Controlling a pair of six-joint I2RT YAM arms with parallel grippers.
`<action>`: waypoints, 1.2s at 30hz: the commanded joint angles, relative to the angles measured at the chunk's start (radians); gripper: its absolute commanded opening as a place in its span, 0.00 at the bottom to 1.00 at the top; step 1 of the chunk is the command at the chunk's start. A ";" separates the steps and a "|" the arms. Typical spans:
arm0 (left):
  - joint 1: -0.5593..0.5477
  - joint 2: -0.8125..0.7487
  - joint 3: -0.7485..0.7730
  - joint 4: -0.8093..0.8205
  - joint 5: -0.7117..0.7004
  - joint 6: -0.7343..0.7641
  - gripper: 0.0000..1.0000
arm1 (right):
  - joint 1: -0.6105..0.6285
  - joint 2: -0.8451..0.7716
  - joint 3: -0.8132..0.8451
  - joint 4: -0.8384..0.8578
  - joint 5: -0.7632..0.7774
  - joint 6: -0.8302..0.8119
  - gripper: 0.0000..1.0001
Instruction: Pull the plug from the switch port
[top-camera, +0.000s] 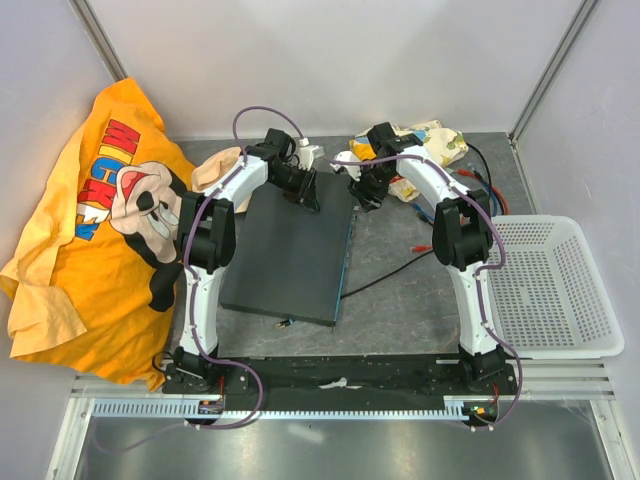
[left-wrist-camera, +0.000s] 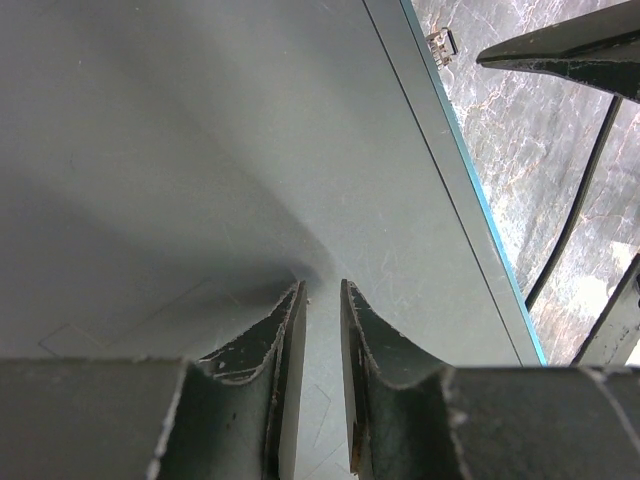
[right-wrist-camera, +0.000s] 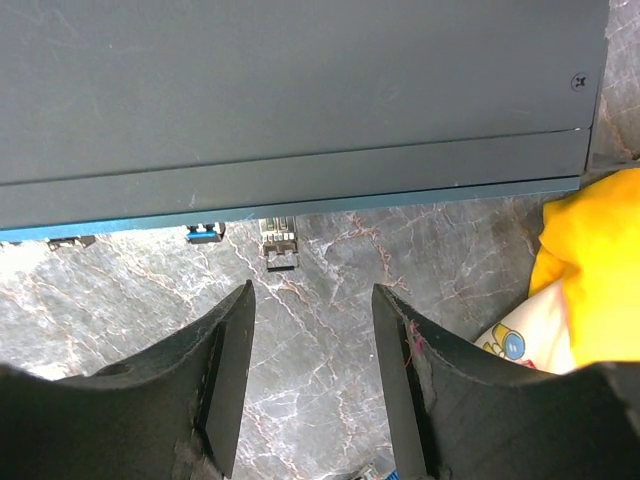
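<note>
Bracing the flat dark grey metal switch (top-camera: 290, 250) lying mid bench (top-camera: 400, 300), the left hand (left-wrist-camera: 322, 290) is resting barely parted, empty; the right hand (right-wrist-camera: 312, 295), open and empty, is facing the small pale plug (right-wrist-camera: 280, 245) in its teal edge.

This is a robot test cell in a lab. Two white and black arms, the left arm (top-camera: 205, 250) and the right arm (top-camera: 455, 240), are bolted to a metal rail (top-camera: 350, 392) along the near edge of a grey stone-patterned worktop (top-camera: 400, 300). Plain white panels (top-camera: 330, 60) held by bare metal posts (top-camera: 103, 45) close it in on the left, far and right sides. Purple cables (top-camera: 265, 108) loop openly along the arms. What lies on the worktop is an unrelated mix of props: an orange cartoon T-shirt (top-camera: 90, 230) at the left, a dark flat switch (top-camera: 290, 250) in the middle, a white mesh basket (top-camera: 590, 340) at the right.
</note>
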 joint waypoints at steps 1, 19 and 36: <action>0.008 -0.030 -0.013 0.010 -0.022 0.027 0.28 | 0.008 -0.031 0.061 0.003 -0.016 0.043 0.58; 0.008 -0.020 -0.013 0.023 -0.017 0.017 0.28 | 0.014 0.017 -0.056 0.089 0.072 0.129 0.58; 0.013 -0.020 -0.018 0.021 -0.017 0.018 0.28 | 0.000 -0.029 -0.024 0.031 -0.092 0.158 0.17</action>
